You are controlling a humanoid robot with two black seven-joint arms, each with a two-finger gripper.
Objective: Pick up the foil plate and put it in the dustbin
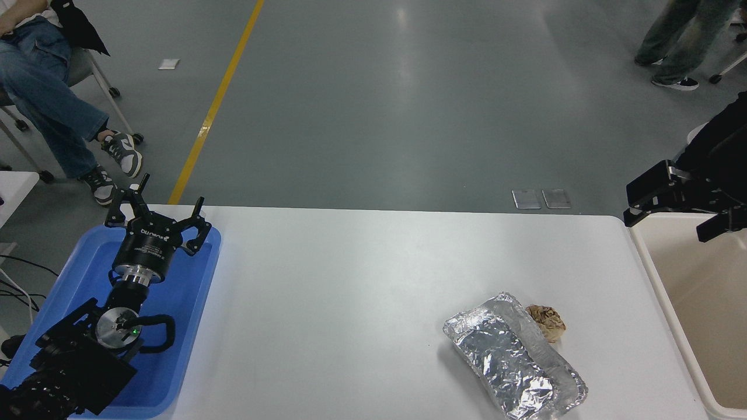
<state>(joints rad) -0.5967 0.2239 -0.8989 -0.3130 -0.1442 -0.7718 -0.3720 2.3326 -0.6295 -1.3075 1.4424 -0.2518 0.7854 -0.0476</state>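
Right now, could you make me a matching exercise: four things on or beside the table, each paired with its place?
Things:
1. foil plate
2. brown paper ball
3. left gripper
4. dustbin

Places:
A. over the blue tray
B. past the table's right edge
C. table's near right part
D. against the plate's far side

Pairs: 1-C, 2-D, 3-A, 4-B

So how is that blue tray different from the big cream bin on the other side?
The blue tray is shallow and lies on the table's left end; the dustbin is deep and stands beside the table's right edge. The tray is bright blue, the dustbin cream. The left gripper hangs over the tray, the right gripper over the dustbin. Both are rounded plastic rectangles.
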